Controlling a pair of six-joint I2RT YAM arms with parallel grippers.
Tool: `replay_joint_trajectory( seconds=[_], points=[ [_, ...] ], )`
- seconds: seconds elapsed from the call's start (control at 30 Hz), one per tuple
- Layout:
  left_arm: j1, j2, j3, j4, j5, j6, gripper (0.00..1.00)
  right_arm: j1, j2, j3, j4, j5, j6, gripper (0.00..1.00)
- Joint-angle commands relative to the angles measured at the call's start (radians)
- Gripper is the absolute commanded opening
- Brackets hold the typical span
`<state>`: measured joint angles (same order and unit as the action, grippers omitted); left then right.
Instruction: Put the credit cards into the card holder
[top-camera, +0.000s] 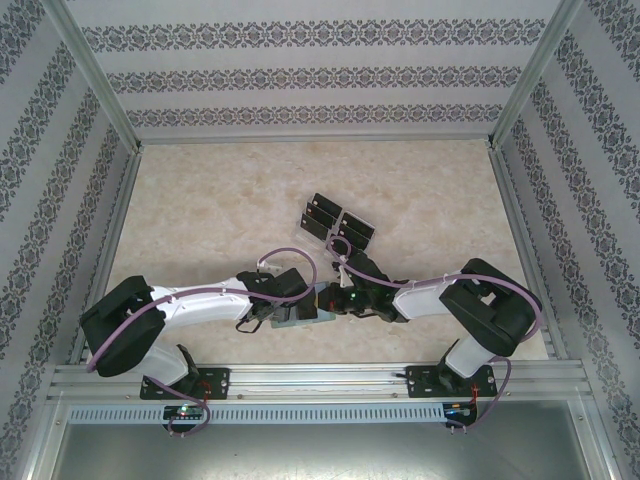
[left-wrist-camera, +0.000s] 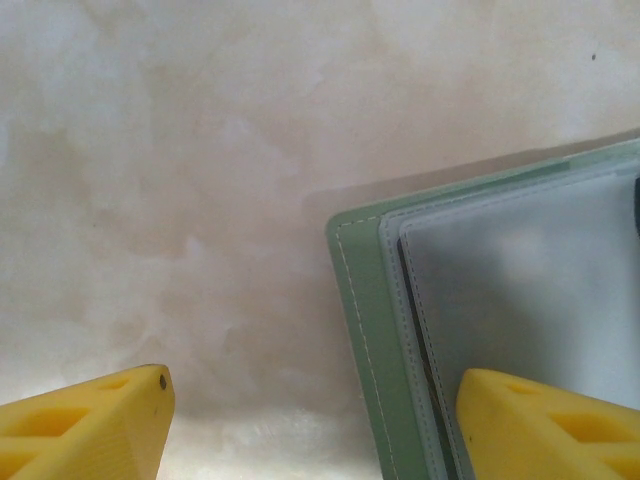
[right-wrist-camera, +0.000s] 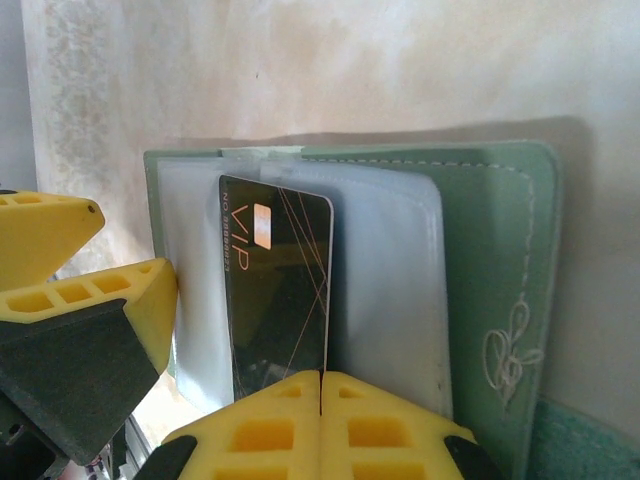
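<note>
The grey-green card holder (right-wrist-camera: 495, 250) lies open on the table near the arm bases (top-camera: 298, 318), its clear sleeves (right-wrist-camera: 385, 290) facing up. My right gripper (right-wrist-camera: 320, 378) is shut on the near end of one black credit card (right-wrist-camera: 275, 290) marked VIP. That card reaches over the sleeves, and I cannot tell whether it is inside a pocket. My left gripper (left-wrist-camera: 315, 400) is open and straddles a corner of the holder (left-wrist-camera: 365, 330). Its right finger (left-wrist-camera: 540, 425) is over the sleeve, its left finger over bare table. Several more credit cards (top-camera: 335, 225) lie together farther back.
The marble-look tabletop (top-camera: 200, 200) has room on the left and at the back. Patterned walls and metal frame rails (top-camera: 110, 230) close it in on three sides. The two arms meet close together over the holder.
</note>
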<state>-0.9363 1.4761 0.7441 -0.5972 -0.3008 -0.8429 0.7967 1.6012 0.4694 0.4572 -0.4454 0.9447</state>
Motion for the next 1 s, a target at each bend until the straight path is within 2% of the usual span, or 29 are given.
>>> replay_joint_trajectory(
  seconds=[0.0, 0.97],
  points=[
    [-0.016, 0.004, -0.031, -0.041, 0.001, -0.009, 0.76, 0.011, -0.014, 0.001, -0.025, 0.009, -0.008, 0.00],
    [-0.019, 0.000, -0.041, -0.026, 0.008, -0.012, 0.76, 0.064, 0.061, 0.076, -0.024, 0.005, 0.009, 0.00]
  ],
)
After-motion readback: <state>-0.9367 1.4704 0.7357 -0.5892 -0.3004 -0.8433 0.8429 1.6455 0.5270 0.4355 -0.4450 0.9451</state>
